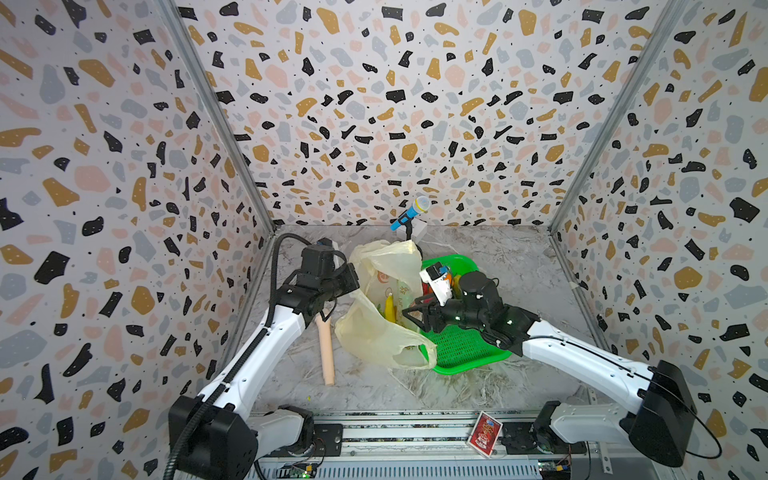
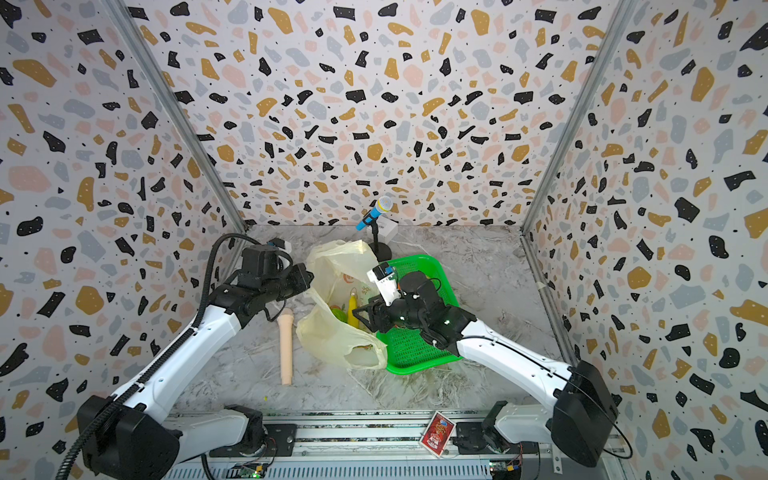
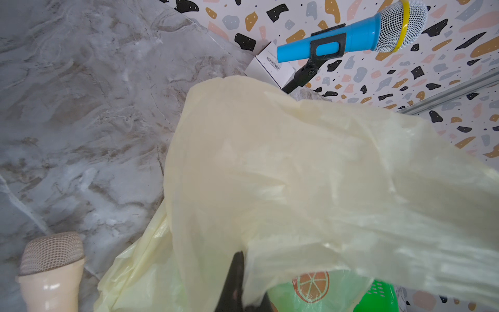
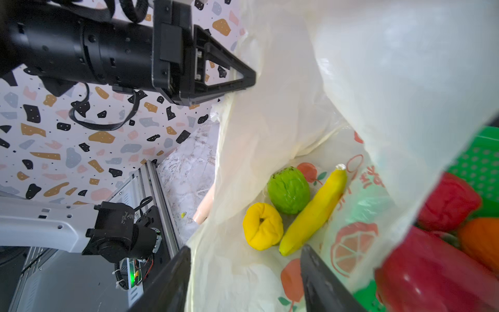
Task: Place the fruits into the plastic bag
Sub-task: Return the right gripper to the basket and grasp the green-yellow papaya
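Banana point(image 4: 313, 213), lemon point(image 4: 263, 227) and green fruit point(image 4: 289, 190) lie inside the plastic bag point(image 4: 270, 121), just ahead of my right end effector point(image 4: 245, 251), its jaws apart and empty; my left end effector point(image 4: 251, 78) pinches the bag's rim.

Inside the plastic bag point(image 4: 283, 108) the banana point(image 4: 314, 213), lemon point(image 4: 263, 226) and bumpy green fruit point(image 4: 289, 190) lie close together.

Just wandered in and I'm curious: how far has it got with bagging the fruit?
Partly done. A lemon, a bumpy green fruit and a banana lie inside the plastic bag. The left gripper pinches the bag's edge, holding it open; the right gripper hangs open at its mouth, empty. Left: at least a red fruit and an orange in the green basket.
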